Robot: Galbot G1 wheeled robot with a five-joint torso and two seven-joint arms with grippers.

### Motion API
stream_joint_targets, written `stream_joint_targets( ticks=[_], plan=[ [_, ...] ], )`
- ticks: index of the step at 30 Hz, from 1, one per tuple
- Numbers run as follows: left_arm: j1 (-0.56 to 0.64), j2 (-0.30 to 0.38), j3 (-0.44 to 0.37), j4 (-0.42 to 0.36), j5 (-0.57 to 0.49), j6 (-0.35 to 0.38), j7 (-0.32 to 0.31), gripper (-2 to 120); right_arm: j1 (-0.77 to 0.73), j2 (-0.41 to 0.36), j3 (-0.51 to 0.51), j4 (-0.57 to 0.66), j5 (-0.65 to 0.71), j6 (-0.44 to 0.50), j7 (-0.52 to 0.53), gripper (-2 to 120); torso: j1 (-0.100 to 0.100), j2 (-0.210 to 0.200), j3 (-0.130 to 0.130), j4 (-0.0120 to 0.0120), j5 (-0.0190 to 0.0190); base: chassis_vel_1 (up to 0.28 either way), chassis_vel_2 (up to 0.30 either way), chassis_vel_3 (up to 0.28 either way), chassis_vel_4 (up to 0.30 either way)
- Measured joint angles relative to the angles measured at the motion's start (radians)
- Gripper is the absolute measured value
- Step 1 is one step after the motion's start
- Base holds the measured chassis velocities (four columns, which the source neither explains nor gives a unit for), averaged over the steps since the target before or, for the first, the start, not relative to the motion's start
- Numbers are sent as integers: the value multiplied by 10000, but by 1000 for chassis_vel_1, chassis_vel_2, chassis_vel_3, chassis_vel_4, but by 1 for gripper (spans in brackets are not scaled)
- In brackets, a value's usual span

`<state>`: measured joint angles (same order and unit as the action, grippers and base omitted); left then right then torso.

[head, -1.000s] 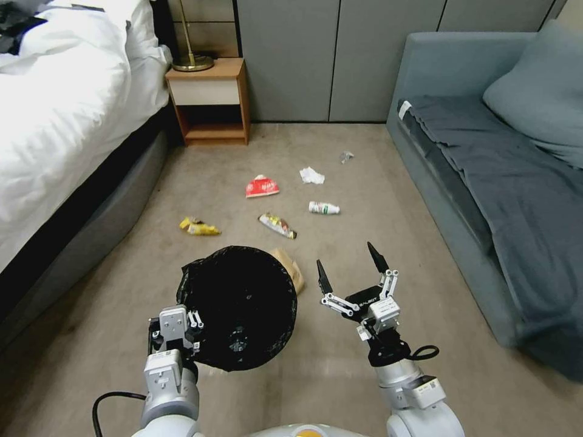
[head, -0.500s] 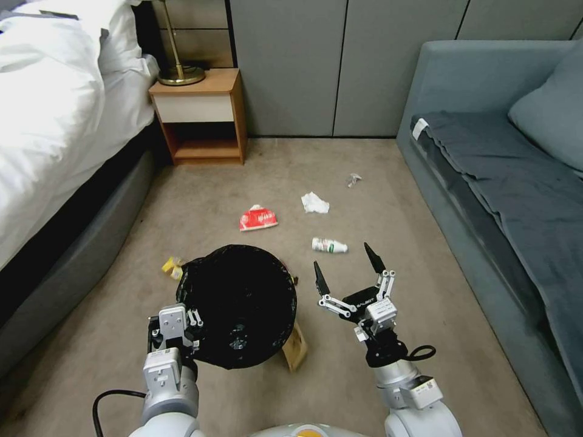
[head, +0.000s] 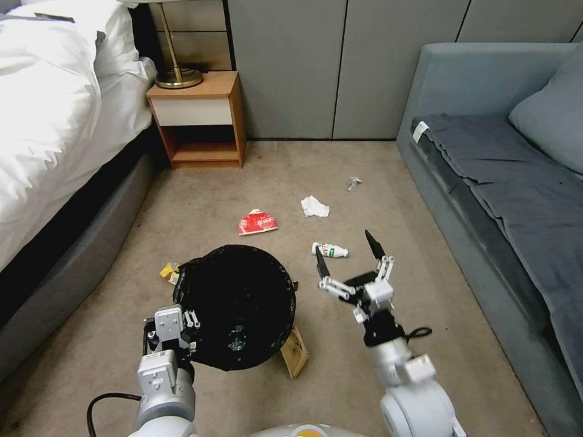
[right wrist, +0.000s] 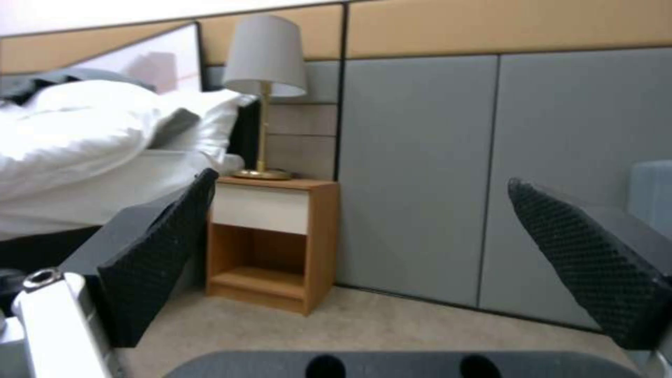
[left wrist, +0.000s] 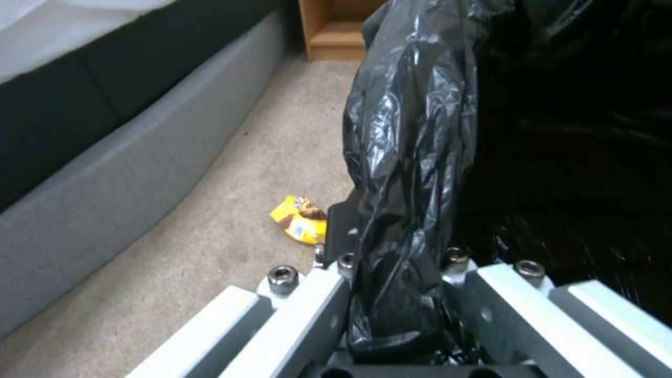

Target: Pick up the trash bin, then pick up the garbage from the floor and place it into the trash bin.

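The trash bin (head: 237, 303), its black bag folded over the rim, hangs above the carpet with my left gripper (head: 173, 328) shut on its near-left rim. The left wrist view shows the bag's edge (left wrist: 413, 157) pinched in that gripper (left wrist: 399, 278). My right gripper (head: 342, 241) is open and empty in the air, right of the bin, high above and well short of the white bottle (head: 330, 249). Garbage on the floor: a red wrapper (head: 257, 222), white tissue (head: 314, 207), a yellow wrapper (head: 169, 271) (left wrist: 301, 220) and a brown paper bag (head: 296, 353), partly under the bin.
A bed (head: 54, 133) runs along the left and a grey sofa (head: 498, 182) along the right. A wooden nightstand (head: 200, 121) (right wrist: 273, 241) with a lamp stands at the back wall. A small clear scrap (head: 351, 182) lies further out.
The whole view has shifted as the camera moved forward, so the litter sits lower in the picture. My right gripper has reached slightly forward, still open. The left still holds the bin.
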<state>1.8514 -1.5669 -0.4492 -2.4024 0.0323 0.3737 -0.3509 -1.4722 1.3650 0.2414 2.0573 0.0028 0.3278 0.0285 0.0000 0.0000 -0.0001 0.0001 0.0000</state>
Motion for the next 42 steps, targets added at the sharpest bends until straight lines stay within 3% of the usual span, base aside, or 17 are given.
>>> stream_joint_targets(
  ticks=[3,5,10,18,33,42],
  plan=[
    [47,-43,-38,-27,-1,3,-7,1,943,-258,-351,-399,514,-1064,389,100,0,0,1,-1,0,0,0,0,0],
    [50,-54,-39,-27,-1,2,-10,1,1096,-298,-422,-487,672,-1221,384,100,0,0,1,-1,1,0,0,0,0],
    [22,-148,-76,12,3,13,-28,1,2283,-585,-1177,-1142,2356,-2654,188,100,0,0,1,-1,2,0,0,0,0],
    [-33,-222,-147,187,14,26,-34,1,3514,-663,-2151,-2312,3675,-3623,138,100,0,0,1,-1,-1,0,0,0,0],
    [-66,-256,-150,254,64,53,-92,1,4603,-762,-3856,-4747,4923,-4696,-28,100,0,0,1,0,0,0,0,0,0],
    [-63,-267,-139,255,68,53,-95,1,4648,-561,-4016,-5533,4743,-4863,-305,100,0,0,1,-2,-1,0,0,0,0]
  ],
)
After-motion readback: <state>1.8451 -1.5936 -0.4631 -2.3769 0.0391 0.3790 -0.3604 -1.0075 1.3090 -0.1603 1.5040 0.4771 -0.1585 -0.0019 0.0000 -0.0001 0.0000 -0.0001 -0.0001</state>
